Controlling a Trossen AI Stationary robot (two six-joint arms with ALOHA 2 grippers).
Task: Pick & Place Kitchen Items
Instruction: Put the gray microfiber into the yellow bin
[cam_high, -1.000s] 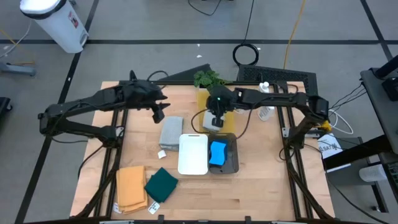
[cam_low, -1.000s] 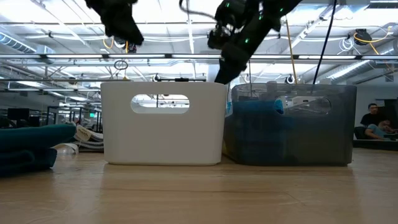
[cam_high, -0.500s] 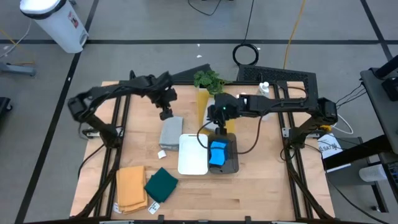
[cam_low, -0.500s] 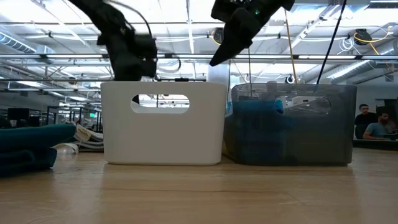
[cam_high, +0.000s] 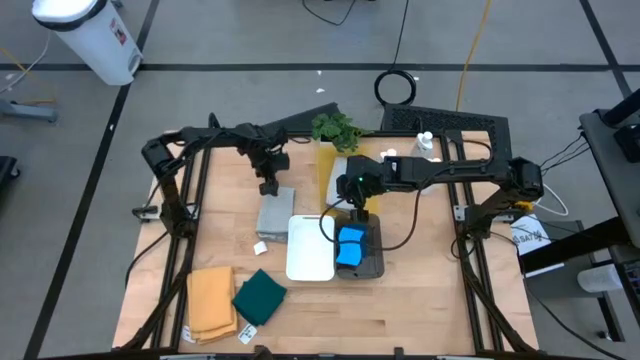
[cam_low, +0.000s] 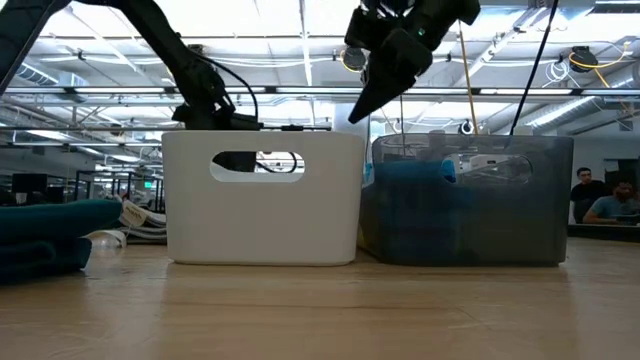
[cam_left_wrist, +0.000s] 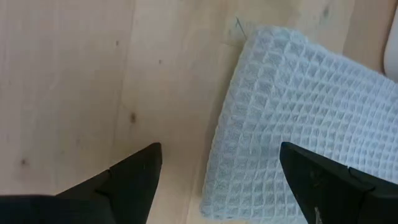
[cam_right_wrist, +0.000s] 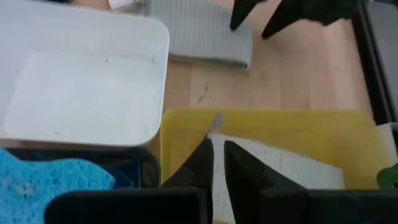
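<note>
Grey floor (cam_high: 250, 40) crossed by dark lines is stretching around the wooden table (cam_high: 400, 310). A white bin (cam_high: 88, 35) is standing in the corner; ceiling lights (cam_low: 300, 50) are glowing, and people (cam_low: 605, 195) are sitting far off.

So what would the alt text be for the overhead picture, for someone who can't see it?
Seen from above, the left gripper hangs open over a grey folded cloth on a wooden table. The shut right gripper hovers over a dark bin holding a blue sponge, beside an empty white bin.

left pincer (cam_high: 270, 187): spread, low | right pincer (cam_high: 352, 208): closed, raised
</note>
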